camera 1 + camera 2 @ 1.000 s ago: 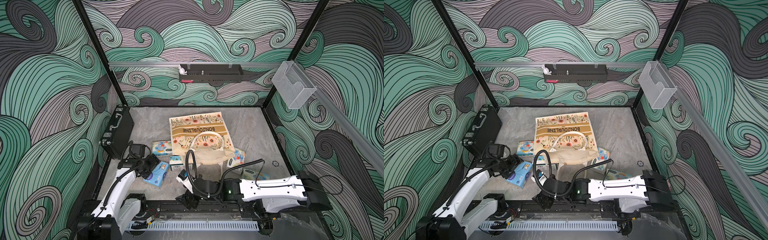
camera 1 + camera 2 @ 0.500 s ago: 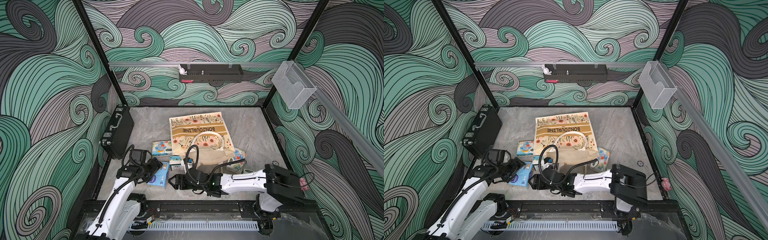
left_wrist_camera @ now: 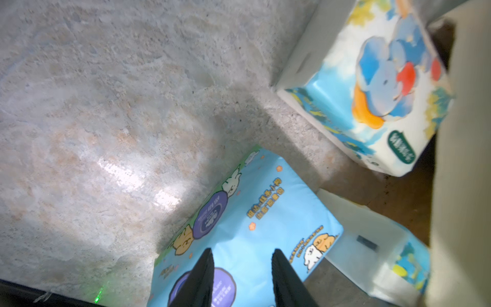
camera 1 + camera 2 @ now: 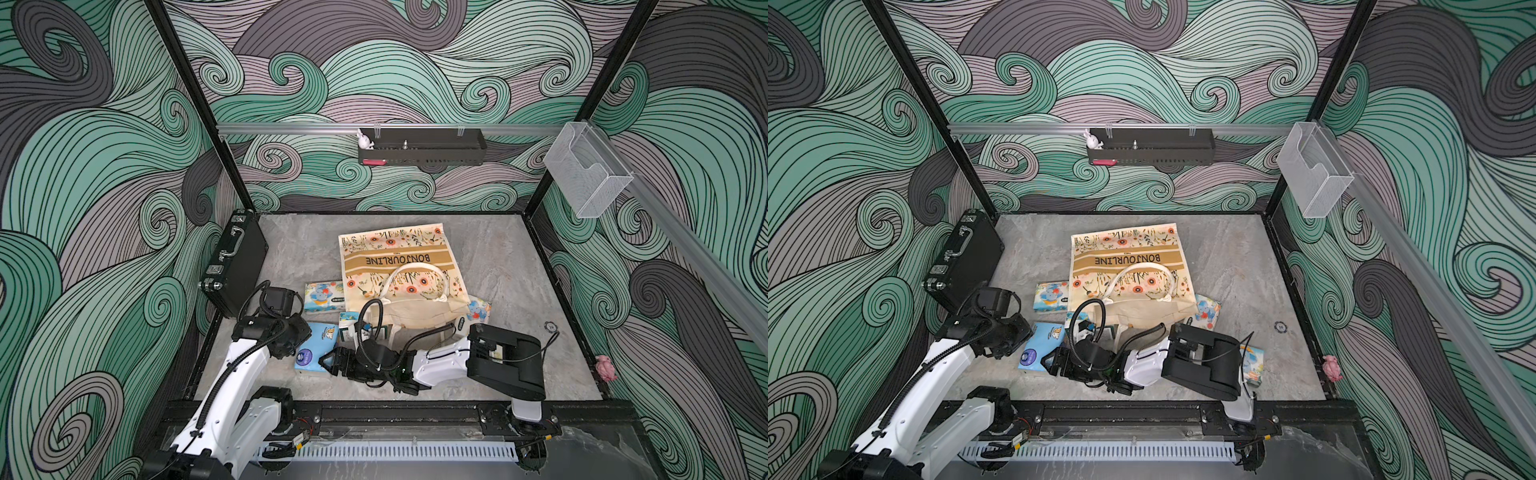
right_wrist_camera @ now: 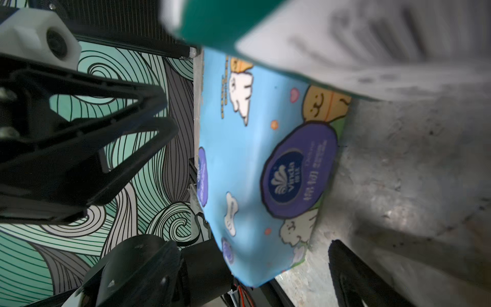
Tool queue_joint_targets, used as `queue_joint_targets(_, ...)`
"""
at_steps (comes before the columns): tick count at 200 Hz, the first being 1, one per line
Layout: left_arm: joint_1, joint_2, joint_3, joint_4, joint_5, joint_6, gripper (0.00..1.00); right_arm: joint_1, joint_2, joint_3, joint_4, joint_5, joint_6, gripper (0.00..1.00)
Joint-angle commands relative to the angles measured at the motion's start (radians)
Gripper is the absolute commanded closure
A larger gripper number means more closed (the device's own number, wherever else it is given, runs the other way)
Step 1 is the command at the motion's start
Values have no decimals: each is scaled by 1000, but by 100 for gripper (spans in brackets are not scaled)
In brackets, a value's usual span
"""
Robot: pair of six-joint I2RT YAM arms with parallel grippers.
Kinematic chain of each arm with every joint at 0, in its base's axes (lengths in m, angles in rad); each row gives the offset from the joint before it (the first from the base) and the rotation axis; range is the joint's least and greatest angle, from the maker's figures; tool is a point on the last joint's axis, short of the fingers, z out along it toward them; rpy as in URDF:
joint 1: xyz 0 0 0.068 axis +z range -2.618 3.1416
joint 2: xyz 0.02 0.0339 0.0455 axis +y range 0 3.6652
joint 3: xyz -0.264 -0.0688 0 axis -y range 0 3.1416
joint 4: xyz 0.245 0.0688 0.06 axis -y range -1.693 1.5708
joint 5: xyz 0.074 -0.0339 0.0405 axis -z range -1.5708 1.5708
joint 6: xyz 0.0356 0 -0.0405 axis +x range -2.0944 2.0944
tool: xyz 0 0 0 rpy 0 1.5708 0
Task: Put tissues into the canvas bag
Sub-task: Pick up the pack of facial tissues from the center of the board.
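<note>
Ahead of both arms, canvas bag (image 4: 395, 257) (image 4: 1125, 255): lies flat on the grey tabletop (image 4: 503, 266), lettered band facing up, mouth and looped handles turned toward the arms.
Light blue cartoon pack (image 4: 316, 343) (image 4: 1038, 344) (image 3: 255, 218) (image 5: 252, 164): on the tabletop outside the canvas bag, off the left corner of its mouth and clear of the fabric.
Left gripper (image 3: 242, 265) (image 5: 170, 115): at the side of the light blue cartoon pack turned away from the canvas bag. Its fingers (image 3: 204, 271) stand at a narrow gap with the pack's print showing between them. Whether they pinch the wrap cannot be told.
Right gripper (image 4: 323, 361) (image 4: 1045, 362): low over the tabletop, short of the canvas bag's mouth. Its fingers are spread wide around the near end of the light blue cartoon pack. Contact cannot be told.
Elephant-print pack (image 4: 323, 296) (image 4: 1051, 296) (image 3: 372, 93): against the canvas bag's left edge.
Second elephant-print pack (image 4: 478, 309) (image 4: 1207, 309): at the right corner of the canvas bag's mouth.
Small white pack (image 4: 349, 328) (image 3: 385, 260): at the left corner of the canvas bag's mouth.
Dark green pack (image 5: 218, 24): blurred, close to the right wrist camera.
Black briefcase (image 4: 237, 262) (image 4: 963, 257): well left of the canvas bag.
</note>
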Motion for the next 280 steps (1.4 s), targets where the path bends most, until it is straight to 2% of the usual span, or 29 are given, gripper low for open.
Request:
queue_joint_targets(1,1,34,-3,-20,-45,-9,55,-11,15,5,61,27,48,13)
queue_joint_targets(35,3,104,-3,-11,-37,-4,50,-18,59,4,103,13,79,13)
queue_joint_targets(73,1,217,17,-19,11,33,52,-29,109,-25,205,-45,118,20)
queue_joint_targets(105,0,274,24,-27,20,36,55,-38,102,-76,214,-113,91,20)
queue_joint_targets(155,-11,257,21,-34,5,28,56,-51,105,-46,77,-117,74,17)
queue_joint_targets(167,-17,252,25,-41,-2,26,57,-51,110,-32,47,-103,76,24)
queue_joint_targets(179,-16,249,32,-56,-11,26,58,-53,119,-22,41,-88,78,28)
queue_joint_targets(209,-18,237,33,-74,-7,23,61,-80,170,-12,119,-121,62,24)
queue_joint_targets(239,-20,228,45,-97,-8,22,61,-91,201,48,70,-178,-13,23)
queue_joint_targets(280,-20,226,43,-94,-10,18,61,-92,219,92,55,-205,-54,28)
